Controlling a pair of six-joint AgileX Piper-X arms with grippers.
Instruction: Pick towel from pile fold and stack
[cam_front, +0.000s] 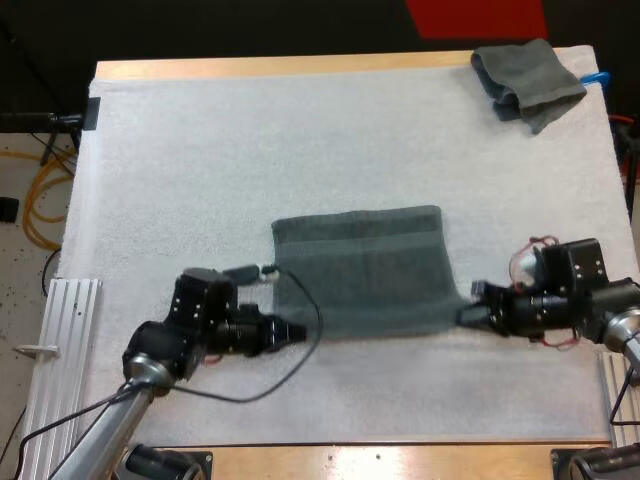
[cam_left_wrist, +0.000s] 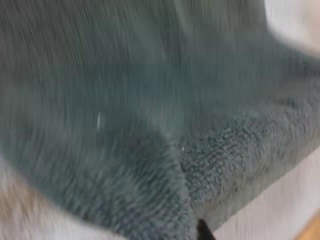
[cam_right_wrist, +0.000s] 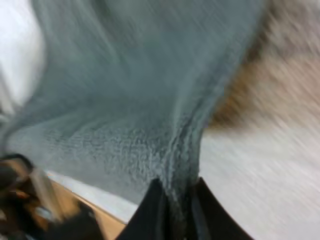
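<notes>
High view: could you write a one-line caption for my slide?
The left jaws and right jaws at the near corners of the flat towel on the mat; crumpled towel at the far right.

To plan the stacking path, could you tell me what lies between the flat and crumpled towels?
Only bare mat separates the flat towel from the crumpled towel, per the high view.

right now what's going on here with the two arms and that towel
Both arms are at the spread towel, a dark grey-green one lying in the middle of the white mat. The right gripper is shut on its near right corner, pinching the edge from both sides. The left gripper is at the near left corner; it grips the towel there. A crumpled towel sits at the mat's far right corner, untouched.
</notes>
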